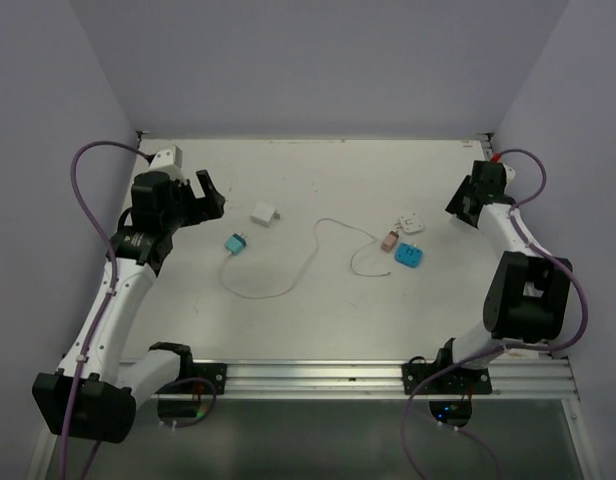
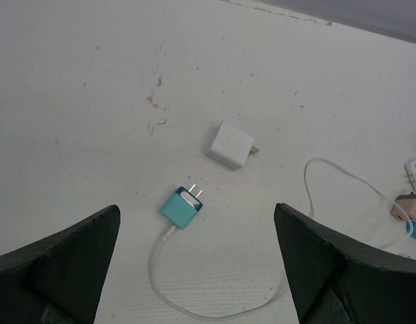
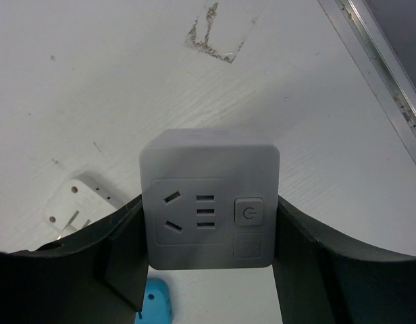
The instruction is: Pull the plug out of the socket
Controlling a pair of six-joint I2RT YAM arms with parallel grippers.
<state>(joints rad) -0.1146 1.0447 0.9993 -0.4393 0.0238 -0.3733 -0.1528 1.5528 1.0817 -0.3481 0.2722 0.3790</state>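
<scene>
Between your right gripper's [image 1: 462, 207] fingers sits the grey socket [image 3: 209, 202], clenched, face bare. Risk: the smooth, round-edged plastic cube may twist or slip if you ease the pinch. The left gripper [image 1: 210, 198], jaws released, hangs near the teal plug [image 2: 182, 207], which lies unplugged on the table [image 2: 73, 101]. Its limp white cable [image 2: 156, 266] could snag a finger. Beyond it is a glossy, boxy white charger [image 2: 229, 144].

White charger [image 2: 229, 145] on table [image 1: 318, 170]; blue adapter [image 1: 409, 256] apart.
</scene>
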